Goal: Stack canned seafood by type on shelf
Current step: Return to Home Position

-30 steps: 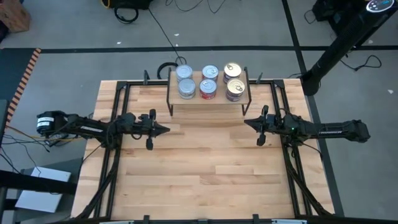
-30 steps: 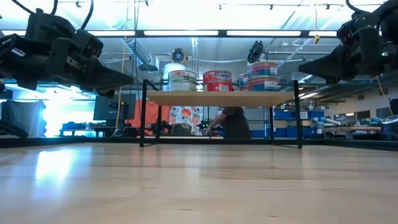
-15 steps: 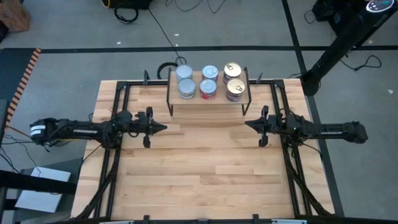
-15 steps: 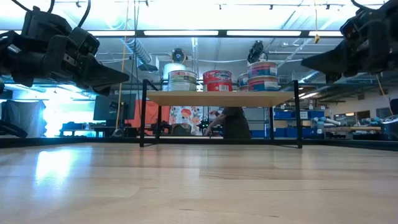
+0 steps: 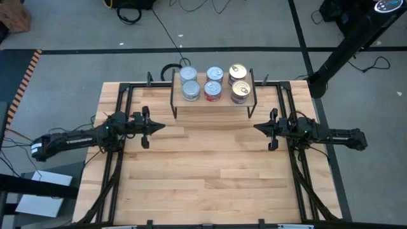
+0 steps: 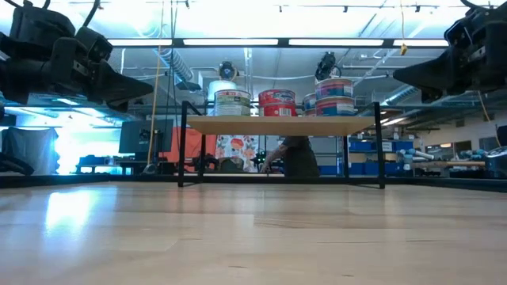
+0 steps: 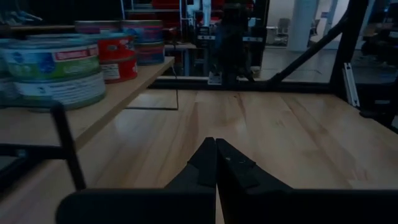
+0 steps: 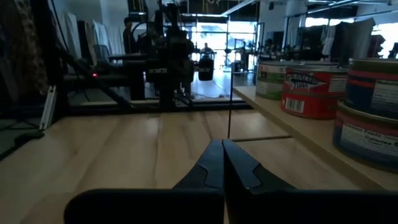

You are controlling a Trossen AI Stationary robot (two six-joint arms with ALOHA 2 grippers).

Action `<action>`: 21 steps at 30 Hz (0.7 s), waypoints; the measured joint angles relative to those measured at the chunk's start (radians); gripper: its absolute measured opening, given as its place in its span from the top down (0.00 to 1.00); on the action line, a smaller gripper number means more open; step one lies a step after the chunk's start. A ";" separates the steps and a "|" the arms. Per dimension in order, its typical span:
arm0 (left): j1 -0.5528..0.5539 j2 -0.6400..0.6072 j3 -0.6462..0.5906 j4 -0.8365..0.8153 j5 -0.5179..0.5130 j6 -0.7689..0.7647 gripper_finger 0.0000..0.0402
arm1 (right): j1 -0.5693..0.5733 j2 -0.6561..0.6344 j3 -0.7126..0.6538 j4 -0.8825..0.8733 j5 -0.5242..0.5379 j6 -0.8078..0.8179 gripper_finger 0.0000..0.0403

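1. Light-wood shelf [image 5: 213, 108] is standing at the far edge of the surface [image 5: 203, 178] and carrying all the canned seafood in view. It is sorted so that like sits with like: silver-blue-topped tins [image 5: 191, 91] on the left, a red-labelled tin [image 5: 212, 91] in the middle, gold pull-tab tins [image 5: 239, 90] on the right.
2. Green-and-white tuna tins [image 7: 53, 71] are sitting one on another in the left wrist view. Stacking this way is likely saving room on the small board.
3. Left tool [image 5: 162, 126] is hovering above the surface, off the shelf's front left corner and apart from it. Its fingers are pressing together and gripping nothing. The arm is lying low and nearly level, pointing inward.
4. Right tool [image 5: 255, 127] is mirroring that off the front right corner, pinched closed and empty, its arm reaching in level from the right side.
5. With every visible tin on the shelf, the sorting is looking finished, and both arms seem to be parking.
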 joint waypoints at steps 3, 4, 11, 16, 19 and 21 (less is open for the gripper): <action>0.017 -0.084 0.000 -0.072 0.000 0.000 0.99 | 0.000 0.000 0.000 0.001 0.003 0.002 1.00; 0.023 -0.112 0.000 -0.103 0.000 -0.002 0.99 | 0.000 0.000 0.000 0.001 0.003 0.004 1.00; 0.061 -0.304 0.000 -0.296 -0.013 0.003 0.99 | 0.000 0.000 0.000 0.003 0.008 0.014 1.00; 0.096 -0.414 0.000 -0.340 -0.026 -0.007 0.99 | 0.000 0.000 0.000 0.004 0.018 0.007 1.00; 0.110 -0.419 0.000 -0.342 -0.031 -0.018 0.99 | 0.000 0.000 0.000 0.005 0.027 0.006 1.00; 0.113 -0.415 0.000 -0.342 -0.031 -0.023 0.99 | 0.000 0.000 0.000 0.006 0.034 0.005 1.00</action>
